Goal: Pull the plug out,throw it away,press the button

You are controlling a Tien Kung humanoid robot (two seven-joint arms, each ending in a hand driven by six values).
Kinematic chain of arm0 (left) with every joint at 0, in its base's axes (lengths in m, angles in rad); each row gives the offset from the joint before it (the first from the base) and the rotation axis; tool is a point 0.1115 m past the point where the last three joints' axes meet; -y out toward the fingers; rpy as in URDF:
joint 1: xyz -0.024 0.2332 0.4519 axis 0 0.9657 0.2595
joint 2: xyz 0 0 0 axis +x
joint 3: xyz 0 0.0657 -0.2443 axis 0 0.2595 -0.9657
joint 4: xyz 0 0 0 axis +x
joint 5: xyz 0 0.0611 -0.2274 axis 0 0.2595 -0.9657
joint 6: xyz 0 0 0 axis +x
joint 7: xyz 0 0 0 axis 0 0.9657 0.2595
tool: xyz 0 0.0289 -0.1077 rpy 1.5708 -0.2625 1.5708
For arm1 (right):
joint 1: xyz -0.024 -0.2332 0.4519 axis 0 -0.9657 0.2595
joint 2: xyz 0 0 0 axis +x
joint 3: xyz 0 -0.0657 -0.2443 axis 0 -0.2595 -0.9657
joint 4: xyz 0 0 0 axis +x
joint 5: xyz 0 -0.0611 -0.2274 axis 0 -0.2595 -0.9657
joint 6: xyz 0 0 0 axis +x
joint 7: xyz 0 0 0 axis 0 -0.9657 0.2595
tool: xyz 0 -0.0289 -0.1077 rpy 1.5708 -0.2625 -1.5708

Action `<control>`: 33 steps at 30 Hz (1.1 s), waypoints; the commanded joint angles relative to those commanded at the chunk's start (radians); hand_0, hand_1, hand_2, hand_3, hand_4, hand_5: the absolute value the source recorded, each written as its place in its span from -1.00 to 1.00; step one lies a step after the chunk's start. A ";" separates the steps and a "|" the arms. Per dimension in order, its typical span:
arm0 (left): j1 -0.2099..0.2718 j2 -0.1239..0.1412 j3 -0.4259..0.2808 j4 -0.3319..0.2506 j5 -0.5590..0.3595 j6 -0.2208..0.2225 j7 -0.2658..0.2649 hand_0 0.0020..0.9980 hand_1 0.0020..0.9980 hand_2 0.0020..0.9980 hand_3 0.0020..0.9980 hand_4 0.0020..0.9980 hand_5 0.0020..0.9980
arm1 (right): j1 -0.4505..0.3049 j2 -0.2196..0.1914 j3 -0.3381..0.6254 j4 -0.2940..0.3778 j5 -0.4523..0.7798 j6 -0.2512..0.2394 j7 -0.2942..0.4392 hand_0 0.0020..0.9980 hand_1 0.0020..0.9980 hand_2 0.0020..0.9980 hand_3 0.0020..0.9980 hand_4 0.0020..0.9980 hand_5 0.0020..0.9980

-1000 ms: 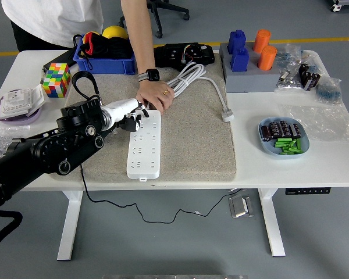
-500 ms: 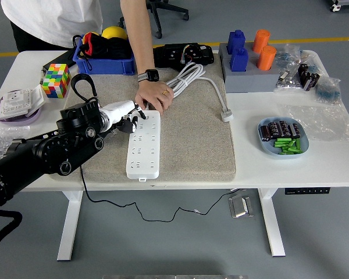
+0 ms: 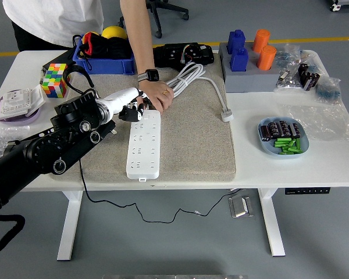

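A white power strip [image 3: 144, 145] lies lengthwise on the beige mat [image 3: 198, 145]. Its white cable [image 3: 189, 78] is bundled at the mat's far edge, and the white plug [image 3: 227, 115] lies loose on the mat's right side. My left hand [image 3: 132, 108], white with black fingertips, hovers at the strip's far left corner with curled fingers that hold nothing. A person's hand [image 3: 156, 97], with a watch on the wrist, rests on the strip's far end, right beside my hand. My right arm is out of sight.
A Rubik's cube [image 3: 56, 79] and a blue bin [image 3: 104, 55] stand at the back left. A grey block [image 3: 250, 81] with blue and orange pegs stands at the back right. A blue plate [image 3: 267, 145] of small parts sits right of the mat.
My left hand has risen a little at the strip's far left corner, beside the person's hand. The strip, plug and person's hand have stayed put.
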 joint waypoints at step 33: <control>0.476 0.085 -0.644 -0.326 0.174 0.168 -0.192 0.80 0.79 0.73 0.78 0.58 -0.79 | 0.013 -0.002 -0.004 0.001 -0.008 0.000 0.000 0.54 0.46 0.45 0.43 0.77 0.32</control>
